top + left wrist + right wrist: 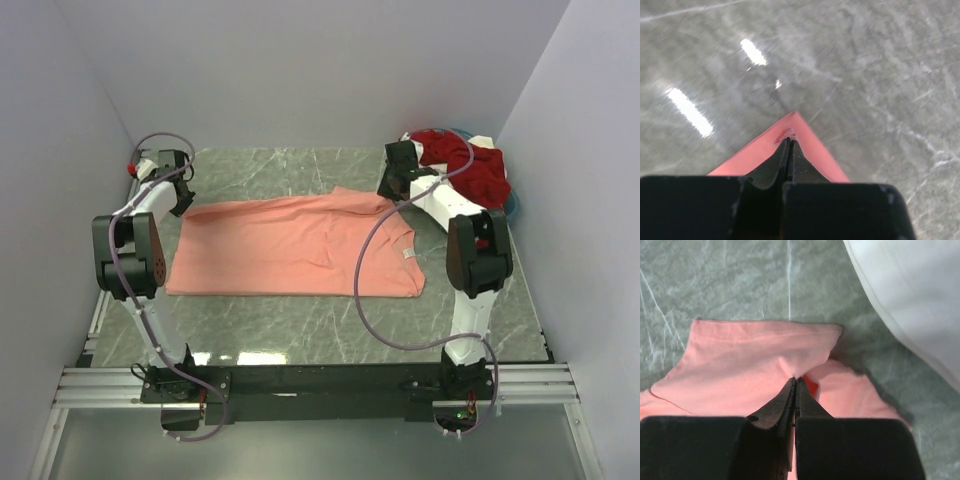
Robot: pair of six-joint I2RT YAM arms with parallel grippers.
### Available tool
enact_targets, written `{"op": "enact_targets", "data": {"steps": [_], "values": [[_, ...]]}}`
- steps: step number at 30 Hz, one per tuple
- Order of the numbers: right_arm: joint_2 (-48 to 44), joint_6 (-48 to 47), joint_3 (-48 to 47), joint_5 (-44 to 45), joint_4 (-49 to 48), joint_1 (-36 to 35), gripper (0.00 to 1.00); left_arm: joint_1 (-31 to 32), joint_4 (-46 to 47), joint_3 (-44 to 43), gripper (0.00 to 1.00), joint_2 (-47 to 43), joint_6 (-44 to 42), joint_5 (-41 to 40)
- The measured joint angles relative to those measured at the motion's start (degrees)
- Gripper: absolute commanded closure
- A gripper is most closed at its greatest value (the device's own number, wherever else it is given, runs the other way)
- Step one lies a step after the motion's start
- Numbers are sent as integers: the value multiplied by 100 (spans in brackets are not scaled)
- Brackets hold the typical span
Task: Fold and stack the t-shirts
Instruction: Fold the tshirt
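The salmon-pink shirt (290, 245) lies spread flat mid-frame on the marble table (300, 170). L gripper (788, 142), at the shirt's upper left, has its jaws pinched tight on the corner tip. R gripper (796, 382), at the shirt's upper right by the sleeve, is clamped on a raised fold of the same cloth. The dark red shirt (470, 165) sits heaped in the upper right corner w/ a white shirt (910, 295), just beside the pink one.
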State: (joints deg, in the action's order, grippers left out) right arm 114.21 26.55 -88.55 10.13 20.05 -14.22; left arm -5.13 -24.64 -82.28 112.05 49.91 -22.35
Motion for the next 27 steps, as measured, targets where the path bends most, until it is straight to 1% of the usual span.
{"op": "enact_targets", "data": {"steps": [7,14,19,27], "values": [[-964,354,1143,70,-210,-4,100,0,90,892,99,-855,299,-17],[-1609,662,2100,76,-461,-31,100,0,210,1816,99,-1659,599,-76],[-1932,822,2723,-37,-599,-105,100,0,278,2100,99,-1906,699,-157],[-2243,986,3246,-122,-776,-282,100,-7,358,2476,99,-2312,706,-243]]}}
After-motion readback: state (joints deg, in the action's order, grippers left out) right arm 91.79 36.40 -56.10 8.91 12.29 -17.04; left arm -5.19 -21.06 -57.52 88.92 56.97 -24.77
